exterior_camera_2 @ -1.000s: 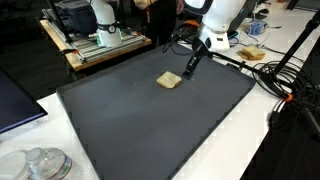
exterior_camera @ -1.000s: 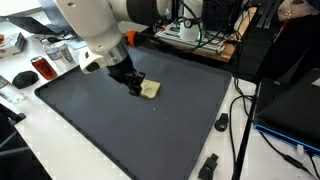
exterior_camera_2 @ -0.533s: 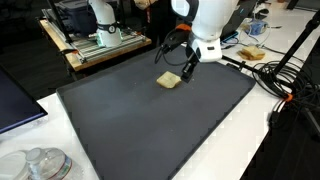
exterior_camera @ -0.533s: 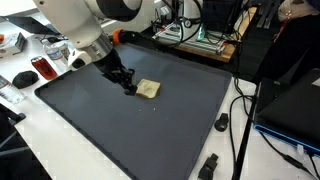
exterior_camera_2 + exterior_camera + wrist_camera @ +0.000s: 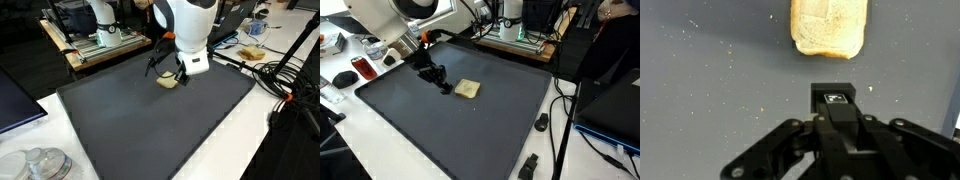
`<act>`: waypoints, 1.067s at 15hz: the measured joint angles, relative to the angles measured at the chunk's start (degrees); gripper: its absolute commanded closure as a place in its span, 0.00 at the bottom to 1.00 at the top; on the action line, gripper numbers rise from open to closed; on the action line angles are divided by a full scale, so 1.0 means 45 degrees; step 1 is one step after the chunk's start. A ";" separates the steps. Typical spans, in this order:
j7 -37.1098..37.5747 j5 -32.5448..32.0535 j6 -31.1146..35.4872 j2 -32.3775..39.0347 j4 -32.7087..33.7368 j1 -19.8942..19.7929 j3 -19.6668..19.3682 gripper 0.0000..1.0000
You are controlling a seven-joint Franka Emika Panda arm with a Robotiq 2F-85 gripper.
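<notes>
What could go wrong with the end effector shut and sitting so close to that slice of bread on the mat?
The end effector is shut and low beside the bread slice, so a sideways move toward it would likely push it rather than grip it. Pressing on it could crumble it; the wrist view shows crumbs scattered on the mat.

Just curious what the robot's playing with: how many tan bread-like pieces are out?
2. One bread piece lies on the dark mat, just ahead of the shut gripper, apart from it. A second tan piece sits off the mat on the white table; it may be a stack.
</notes>
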 measured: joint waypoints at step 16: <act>-0.5539 0.4009 0.2709 -0.0682 -0.3418 -0.2280 0.0640 0.94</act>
